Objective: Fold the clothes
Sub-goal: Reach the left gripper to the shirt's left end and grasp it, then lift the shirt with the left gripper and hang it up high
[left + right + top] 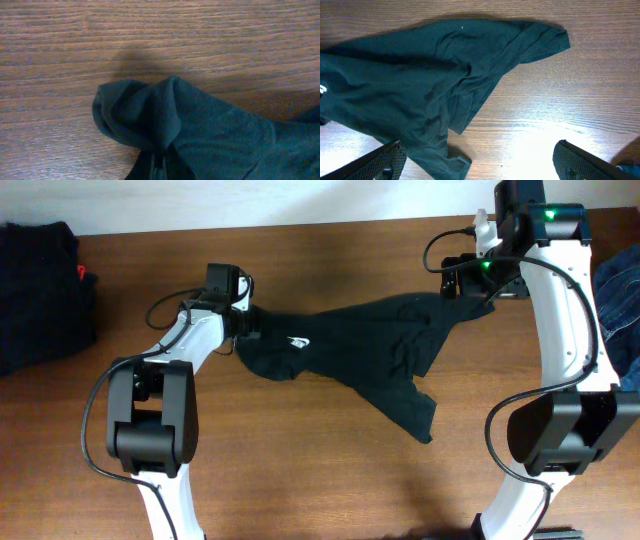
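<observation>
A black short-sleeved T-shirt of soft cloth lies crumpled and drawn out slantwise across the middle of the brown wooden worktop. A small white mark shows near its left end. The left gripper has its fingers pressed together on a bunched wad of cloth at that left end. The right gripper hangs over the opposite end, its fingers spread wide and holding nothing, with the sleeve hem just ahead of them. The left pinch looks small and may hold several layers, so a pull could rope the shirt up instead of spreading it, or the cloth could slip free. If the right fingers close on mid-panel cloth instead of the hem, the shirt would likely lift twisted. A wide sweep could also snag the heap of dark clothes or the blue denim cloth at the worktop's ends.
</observation>
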You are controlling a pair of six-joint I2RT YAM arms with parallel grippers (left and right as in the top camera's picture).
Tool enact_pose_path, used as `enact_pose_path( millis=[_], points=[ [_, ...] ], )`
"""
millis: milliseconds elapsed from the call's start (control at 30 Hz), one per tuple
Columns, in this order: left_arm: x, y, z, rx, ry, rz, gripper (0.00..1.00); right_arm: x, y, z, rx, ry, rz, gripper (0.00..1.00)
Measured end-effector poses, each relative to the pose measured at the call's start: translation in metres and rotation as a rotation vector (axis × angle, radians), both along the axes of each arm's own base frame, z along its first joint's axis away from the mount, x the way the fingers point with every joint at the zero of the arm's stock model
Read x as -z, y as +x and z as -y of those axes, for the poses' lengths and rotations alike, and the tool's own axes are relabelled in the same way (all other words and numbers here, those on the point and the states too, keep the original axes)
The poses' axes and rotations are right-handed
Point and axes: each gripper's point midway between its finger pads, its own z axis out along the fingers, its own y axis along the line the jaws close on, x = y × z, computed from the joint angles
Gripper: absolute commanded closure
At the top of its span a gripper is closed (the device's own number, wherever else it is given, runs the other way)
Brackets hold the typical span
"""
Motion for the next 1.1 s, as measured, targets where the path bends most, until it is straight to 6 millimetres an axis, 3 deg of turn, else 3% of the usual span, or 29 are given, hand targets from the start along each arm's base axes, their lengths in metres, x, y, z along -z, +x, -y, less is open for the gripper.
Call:
enact_pose_path(
  millis=[167,333,500,667,800,1100],
  points=[
    [-0.015,0.012,0.003,0.003,-0.011,0.028,1.00,0.000,0.000,0.000,0.000,0.000,0.000,0.02],
    [-0.055,0.038,0.007,0.004,-0.026,0.119,0.99,0.000,0.000,0.000,0.000,0.000,0.000,0.01],
    [-0.108,0.054,0.010,0.004,-0.040,0.215,0.99,0.000,0.000,0.000,0.000,0.000,0.000,0.01],
    [-0.167,0.059,0.011,0.005,-0.058,0.323,1.00,0.000,0.000,0.000,0.000,0.000,0.000,0.01],
    [-0.203,0.058,0.011,0.006,-0.069,0.401,1.00,0.000,0.000,0.000,0.000,0.000,0.000,0.01],
    [-0.302,0.073,0.014,0.076,-0.048,0.734,1.00,0.000,0.000,0.000,0.000,0.000,0.000,0.01]
  ],
)
